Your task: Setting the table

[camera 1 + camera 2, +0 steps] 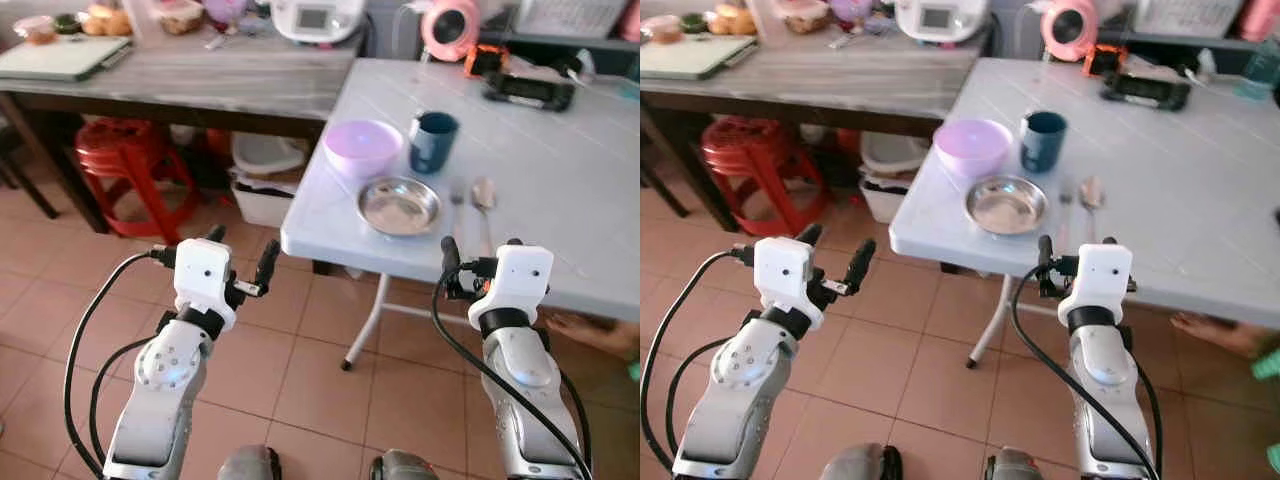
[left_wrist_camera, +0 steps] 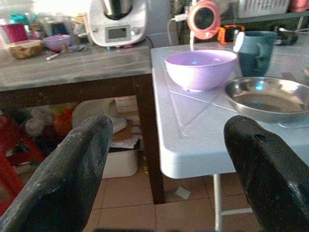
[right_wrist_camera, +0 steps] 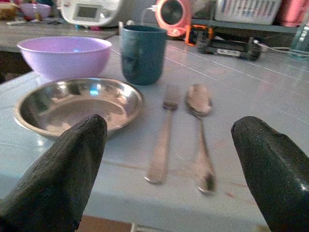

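Right gripper [image 1: 478, 262] wide open, empty, lower right of frame. Fork [image 1: 458, 215] and spoon [image 1: 484, 200] just above it, long axes pointing away. Left gripper [image 1: 240, 262] open, empty, farther.

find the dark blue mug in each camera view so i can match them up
left eye view: dark blue mug on the white table, behind the steel plate.
right eye view: mug, same spot.
left wrist view: mug beyond the plate.
right wrist view: mug behind the plate.
shared landmark: the purple bowl beside the mug.
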`<state>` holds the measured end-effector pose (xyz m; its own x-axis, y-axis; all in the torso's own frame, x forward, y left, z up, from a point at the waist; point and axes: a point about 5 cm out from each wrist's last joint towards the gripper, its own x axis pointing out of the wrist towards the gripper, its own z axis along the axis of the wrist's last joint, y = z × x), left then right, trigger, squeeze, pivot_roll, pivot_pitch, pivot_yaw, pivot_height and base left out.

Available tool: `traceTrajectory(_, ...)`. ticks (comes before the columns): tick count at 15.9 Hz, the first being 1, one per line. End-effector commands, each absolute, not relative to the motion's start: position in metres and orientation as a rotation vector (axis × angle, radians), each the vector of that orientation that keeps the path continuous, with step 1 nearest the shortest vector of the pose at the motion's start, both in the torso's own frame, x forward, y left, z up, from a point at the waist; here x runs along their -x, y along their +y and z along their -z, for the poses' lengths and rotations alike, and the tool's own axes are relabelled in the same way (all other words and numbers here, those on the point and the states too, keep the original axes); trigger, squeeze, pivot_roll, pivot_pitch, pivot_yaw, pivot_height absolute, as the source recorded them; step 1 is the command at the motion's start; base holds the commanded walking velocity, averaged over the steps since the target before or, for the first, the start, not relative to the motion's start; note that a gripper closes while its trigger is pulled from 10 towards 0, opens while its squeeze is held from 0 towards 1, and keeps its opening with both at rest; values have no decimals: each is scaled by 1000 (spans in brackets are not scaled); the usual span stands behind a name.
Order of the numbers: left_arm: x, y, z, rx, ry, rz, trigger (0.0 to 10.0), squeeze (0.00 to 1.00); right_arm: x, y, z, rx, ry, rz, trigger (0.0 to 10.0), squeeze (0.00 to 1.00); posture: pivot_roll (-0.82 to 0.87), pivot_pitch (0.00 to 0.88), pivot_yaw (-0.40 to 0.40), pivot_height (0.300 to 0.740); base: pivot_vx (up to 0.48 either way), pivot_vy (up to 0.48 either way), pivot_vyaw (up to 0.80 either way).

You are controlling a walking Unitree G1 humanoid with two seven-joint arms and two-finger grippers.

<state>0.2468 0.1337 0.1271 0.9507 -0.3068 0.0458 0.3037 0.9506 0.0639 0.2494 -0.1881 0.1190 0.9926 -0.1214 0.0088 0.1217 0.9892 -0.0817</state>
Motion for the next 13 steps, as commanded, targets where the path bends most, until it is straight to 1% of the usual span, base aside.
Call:
traceTrajectory(1,-246,135,-130,-64,-65,313,10000,0,-250,-187,-126,86,-34,120,10000,0,32,44,40,740,0,0,0)
traceTrajectory(2,-246,134,-130,-55,-71,330,10000,0,-250,-187,-127,87,-35,122,10000,0,30,42,39,740,0,0,0)
traceTrajectory(3,-247,133,-132,-59,-82,330,10000,0,-251,-188,-127,90,-37,124,10000,0,26,40,38,740,0,0,-800)
traceTrajectory(6,-249,130,-134,-48,-91,337,10000,0,-252,-189,-129,94,-45,119,10000,0,23,39,35,740,282,0,-571)
traceTrajectory(13,-249,134,-134,-41,-99,268,10000,0,-247,-177,-136,112,-85,60,10000,0,20,28,27,740,317,0,0)
